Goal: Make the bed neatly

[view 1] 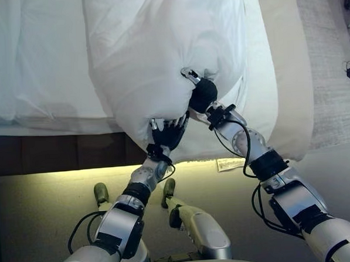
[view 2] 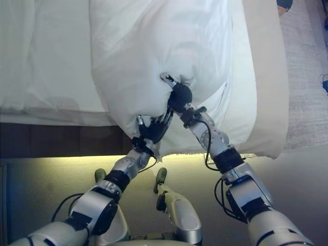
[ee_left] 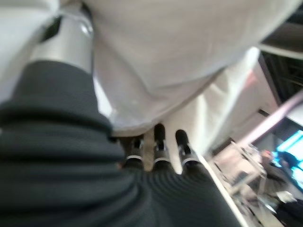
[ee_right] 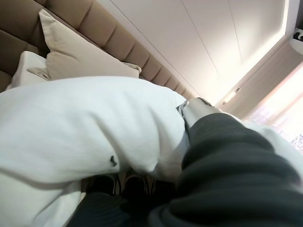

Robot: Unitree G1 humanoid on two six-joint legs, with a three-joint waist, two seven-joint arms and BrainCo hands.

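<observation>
A big white duvet (view 1: 165, 49) hangs over the near edge of the bed (view 1: 36, 68), which is covered in white bedding. My left hand (view 1: 166, 134) touches the duvet's lower corner from underneath; in the left wrist view its fingers (ee_left: 161, 146) lie spread under the white cloth. My right hand (view 1: 201, 94) holds the duvet's near side a little higher and further right. In the right wrist view its thumb (ee_right: 194, 106) lies on top of the duvet (ee_right: 85, 123) while its fingers curl beneath it. Both hands are close together.
A white pillow (view 1: 263, 85) and a beige cushion (view 1: 292, 72) lie to the left on the bed. A padded beige headboard (ee_right: 94, 23) is behind them. The dark bed base (view 1: 47, 152) runs along the near edge, and a white tag (view 1: 229, 163) hangs by it.
</observation>
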